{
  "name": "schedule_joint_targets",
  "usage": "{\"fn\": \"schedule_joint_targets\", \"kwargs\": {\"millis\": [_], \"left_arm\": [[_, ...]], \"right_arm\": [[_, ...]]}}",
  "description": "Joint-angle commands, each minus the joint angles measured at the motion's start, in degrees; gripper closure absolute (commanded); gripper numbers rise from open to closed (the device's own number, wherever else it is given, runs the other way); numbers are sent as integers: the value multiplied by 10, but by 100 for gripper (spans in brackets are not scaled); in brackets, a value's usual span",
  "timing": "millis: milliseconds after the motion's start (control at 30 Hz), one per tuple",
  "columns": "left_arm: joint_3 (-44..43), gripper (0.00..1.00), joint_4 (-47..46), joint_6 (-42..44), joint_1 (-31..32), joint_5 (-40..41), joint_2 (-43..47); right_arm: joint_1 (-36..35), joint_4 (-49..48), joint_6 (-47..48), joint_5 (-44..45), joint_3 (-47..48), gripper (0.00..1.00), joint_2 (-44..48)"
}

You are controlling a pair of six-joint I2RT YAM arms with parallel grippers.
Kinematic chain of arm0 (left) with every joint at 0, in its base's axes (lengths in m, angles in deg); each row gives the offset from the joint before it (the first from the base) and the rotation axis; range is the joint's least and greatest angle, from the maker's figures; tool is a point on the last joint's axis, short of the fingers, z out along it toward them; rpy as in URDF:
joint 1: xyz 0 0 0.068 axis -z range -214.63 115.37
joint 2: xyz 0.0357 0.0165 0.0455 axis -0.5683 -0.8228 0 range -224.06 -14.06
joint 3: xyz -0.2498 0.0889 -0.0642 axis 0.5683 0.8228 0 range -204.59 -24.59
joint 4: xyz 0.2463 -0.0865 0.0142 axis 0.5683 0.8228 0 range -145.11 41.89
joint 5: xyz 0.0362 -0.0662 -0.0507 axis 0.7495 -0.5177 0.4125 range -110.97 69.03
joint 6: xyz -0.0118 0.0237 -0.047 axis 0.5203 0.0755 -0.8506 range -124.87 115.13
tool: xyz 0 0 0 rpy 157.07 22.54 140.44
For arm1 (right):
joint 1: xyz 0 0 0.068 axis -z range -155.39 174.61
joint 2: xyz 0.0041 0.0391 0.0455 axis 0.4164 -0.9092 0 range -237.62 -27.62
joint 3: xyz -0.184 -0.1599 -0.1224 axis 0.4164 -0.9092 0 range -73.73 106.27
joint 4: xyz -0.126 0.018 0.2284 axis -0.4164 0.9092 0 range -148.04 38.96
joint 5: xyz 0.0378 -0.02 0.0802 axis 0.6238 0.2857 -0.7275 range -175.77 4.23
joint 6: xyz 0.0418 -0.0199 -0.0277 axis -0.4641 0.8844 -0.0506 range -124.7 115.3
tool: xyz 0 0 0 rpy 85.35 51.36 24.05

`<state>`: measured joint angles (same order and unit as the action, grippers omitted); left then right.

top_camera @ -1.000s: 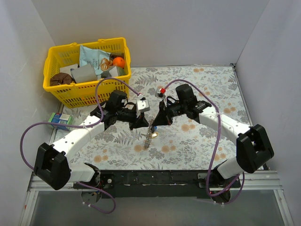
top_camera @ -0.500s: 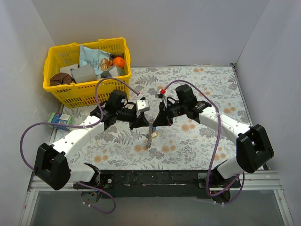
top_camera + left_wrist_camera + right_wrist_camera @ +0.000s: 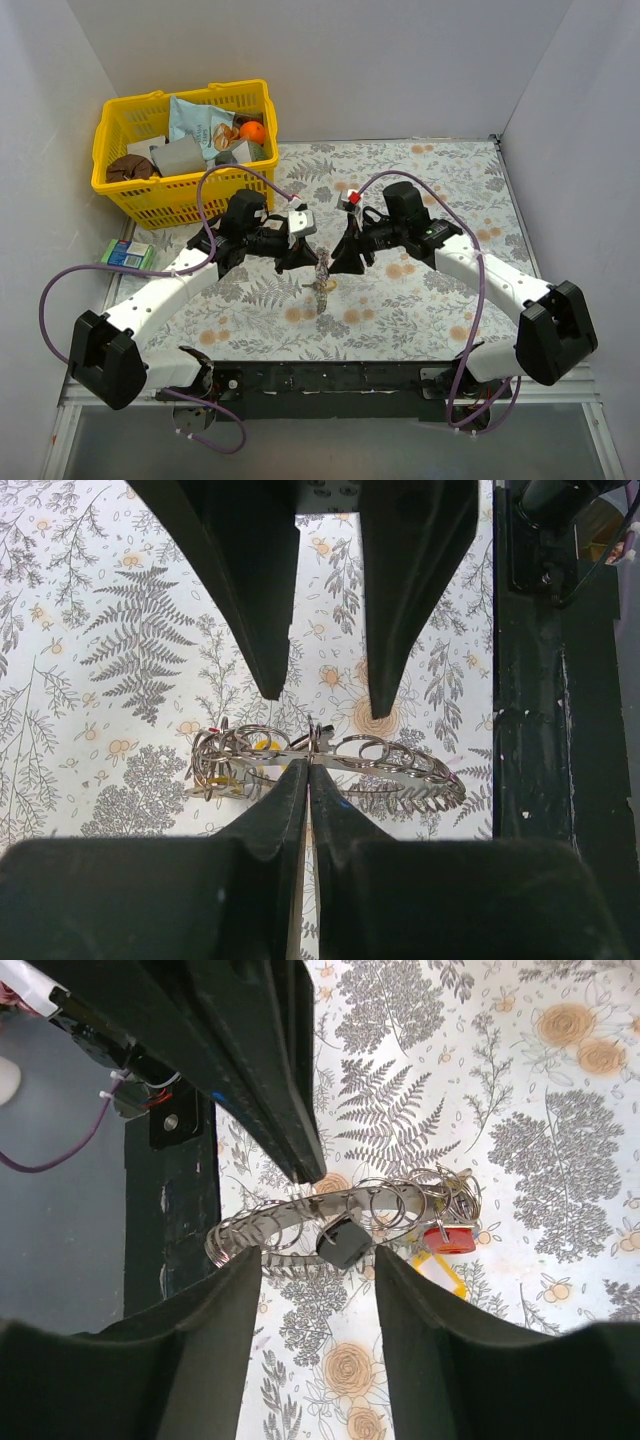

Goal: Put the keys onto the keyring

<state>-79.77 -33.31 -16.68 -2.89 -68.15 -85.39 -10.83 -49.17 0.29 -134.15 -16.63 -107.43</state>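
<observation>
holding an orange [image 3: 252, 130], seemingly, the basket [image 3: 172, 196] sits beyond the keyring [image 3: 322, 276].

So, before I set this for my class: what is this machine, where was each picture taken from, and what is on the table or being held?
These are two white-and-black robot arms, the left arm and the right arm, bolted at the near edge of a table covered in flowered cloth. One picture looks down from above; the other two come from a camera on each wrist. The left gripper is shut on the large silver metal keyring. The right gripper is open beside it. A small red key, a yellow key and a dark key show close against the ring. At the left stand a yellow plastic basket of odds and ends and a small teal box.
</observation>
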Motion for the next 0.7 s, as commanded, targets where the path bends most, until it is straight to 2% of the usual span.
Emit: {"fn": "schedule_joint_targets", "kwargs": {"millis": [0, 133, 433, 667], "left_arm": [[-4, 100, -22, -2, 2, -23, 27], [-5, 100, -23, -4, 2, -24, 29], [-6, 100, -24, -8, 2, -47, 36], [1, 100, -26, -9, 2, -53, 40]], "right_arm": [[-2, -44, 16, -5, -15, 35, 47], [-2, -61, 16, -22, -21, 27, 58], [-2, -83, -3, -44, -16, 27, 51], [-2, -83, -14, -58, -9, 31, 41]]}}
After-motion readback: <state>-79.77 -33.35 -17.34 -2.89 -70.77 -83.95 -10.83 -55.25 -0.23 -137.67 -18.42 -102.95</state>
